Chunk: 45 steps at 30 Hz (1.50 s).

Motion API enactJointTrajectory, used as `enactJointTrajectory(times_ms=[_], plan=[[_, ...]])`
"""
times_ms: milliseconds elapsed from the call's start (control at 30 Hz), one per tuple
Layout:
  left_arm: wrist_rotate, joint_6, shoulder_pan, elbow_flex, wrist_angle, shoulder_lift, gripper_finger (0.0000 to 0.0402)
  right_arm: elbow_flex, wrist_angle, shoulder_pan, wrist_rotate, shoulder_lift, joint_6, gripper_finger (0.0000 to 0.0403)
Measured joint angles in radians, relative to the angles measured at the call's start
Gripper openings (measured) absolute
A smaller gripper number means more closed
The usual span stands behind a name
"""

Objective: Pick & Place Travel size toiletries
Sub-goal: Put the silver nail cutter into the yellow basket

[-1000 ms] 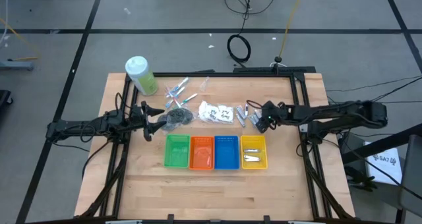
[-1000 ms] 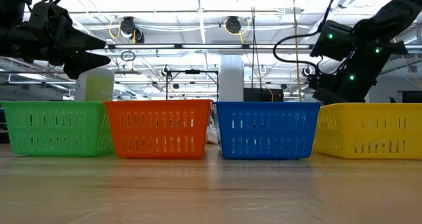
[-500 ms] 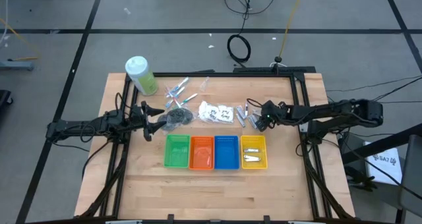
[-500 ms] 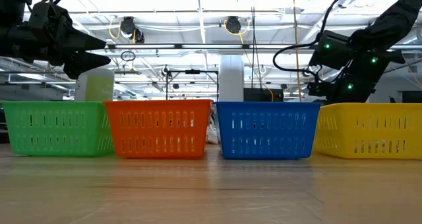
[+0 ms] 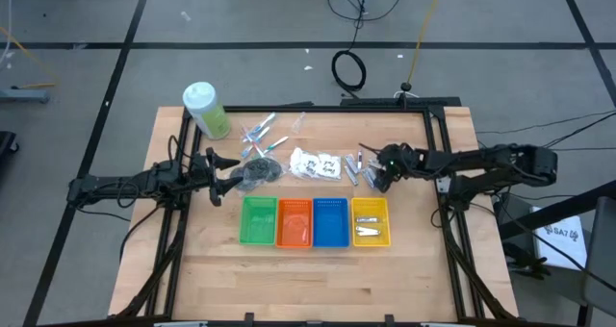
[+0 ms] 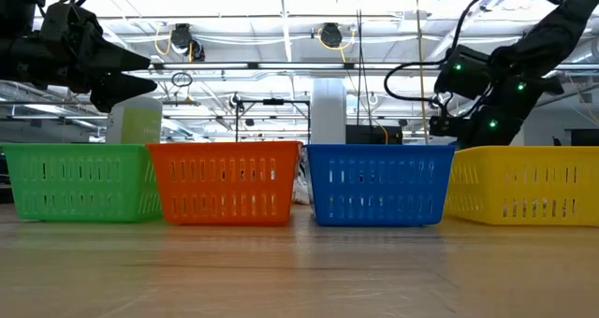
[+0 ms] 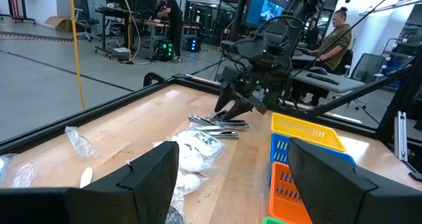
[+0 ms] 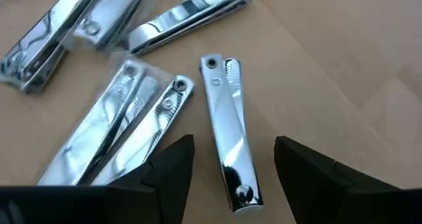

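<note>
Several shiny silver nail clippers [image 8: 227, 151] lie flat on the table just behind the yellow bin; in the high view they show as a small silver cluster [image 5: 353, 168]. My right gripper [image 5: 373, 177] hovers over them, open, its fingers [image 8: 165, 174] on either side of one clipper without touching it. White packets [image 5: 318, 163], a dark clear pouch [image 5: 258, 170] and thin sticks [image 5: 262, 132] lie on the table farther left. My left gripper [image 5: 223, 176] waits open and empty beside the pouch. The yellow bin [image 5: 371, 208] holds two silver clippers.
Green [image 5: 257, 221], orange [image 5: 294, 223], blue [image 5: 330, 222] and yellow bins stand in a row near the table's middle. A large pale-green bottle [image 5: 205, 109] with a white cap stands at the far left. People work at benches beyond the table [image 7: 336, 36].
My right gripper has come down a little, closer over the silver clippers. The clippers and the other items lie as before.
</note>
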Motion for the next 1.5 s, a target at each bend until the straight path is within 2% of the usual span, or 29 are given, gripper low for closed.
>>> enactJointTrajectory(times_ms=[200, 400, 800, 967, 1133, 1500], plan=[[0.0, 0.0, 0.0, 0.0, 0.0, 0.0, 0.028, 0.005, 0.026, -0.065, -0.049, 0.07, -0.004, 0.0201], [0.0, 0.0, 0.0, 0.0, 0.0, 0.0, 0.028, 0.004, 0.037, -0.08, -0.073, 0.111, -0.01, 0.019], [0.0, 0.0, 0.0, 0.0, 0.0, 0.0, 0.028, 0.002, 0.004, -0.079, -0.098, 0.115, -0.011, 0.0082], [0.0, 0.0, 0.0, 0.0, 0.0, 0.0, 0.028, 0.001, -0.004, -0.079, -0.099, 0.116, -0.011, 0.0053], [0.0, 0.0, 0.0, 0.0, 0.0, 0.0, 0.028, 0.0, 0.004, -0.079, -0.098, 0.115, -0.011, 0.0055], [0.0, 0.0, 0.0, 0.0, 0.0, 0.0, 0.028, 0.0, 0.006, -0.079, -0.098, 0.116, -0.01, 0.0106]])
